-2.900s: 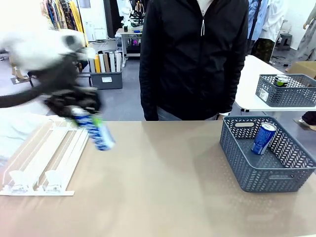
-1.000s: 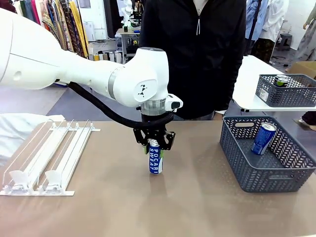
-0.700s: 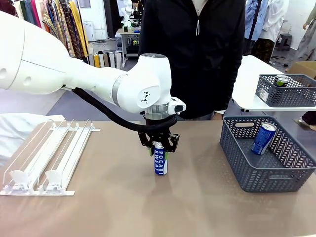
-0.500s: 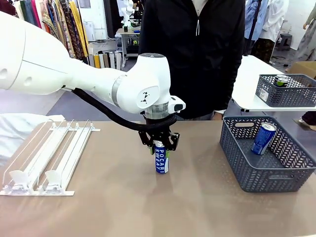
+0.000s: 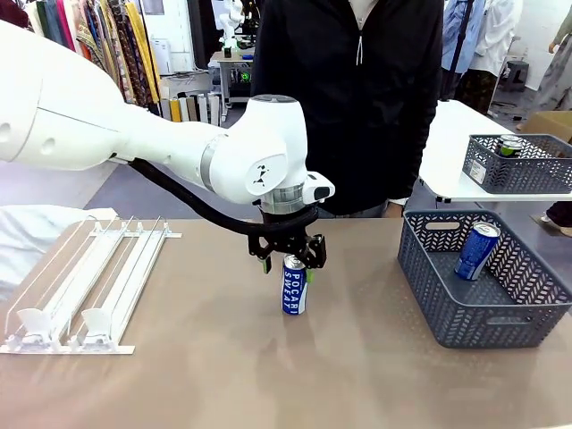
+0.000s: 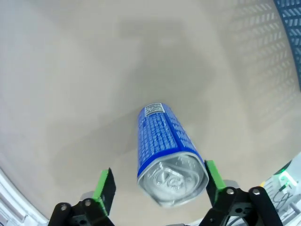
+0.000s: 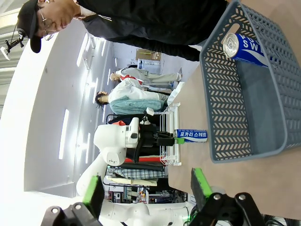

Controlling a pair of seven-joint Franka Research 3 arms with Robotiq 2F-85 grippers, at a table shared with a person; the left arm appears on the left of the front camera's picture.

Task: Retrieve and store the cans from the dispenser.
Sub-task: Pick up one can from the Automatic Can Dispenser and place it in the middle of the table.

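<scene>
The left gripper (image 5: 287, 263) hangs straight down over the middle of the tan table (image 5: 223, 357), its green-padded fingers (image 6: 104, 184) spread wide on either side of a slim blue-and-white drink can with a silver top (image 5: 293, 284). The can stands upright on its own with a gap at one pad only, so I'd say it was set there as a halfway stop, roughly between the rack and the basket, where the other arm could reach it. The flat white sloping dispenser of thin rails (image 5: 85, 281) sits at the table's left end, and both its lanes look bare down to the end stops. At the right end the dark grey perforated plastic basket (image 5: 447, 304) holds one leaning blue can (image 5: 476, 250), tilted against its far wall. A second grey basket (image 5: 487, 174) on the white table behind has a dark can in it. The right gripper (image 7: 146, 190) is open too, holding nothing, looking towards the basket from beyond it.
</scene>
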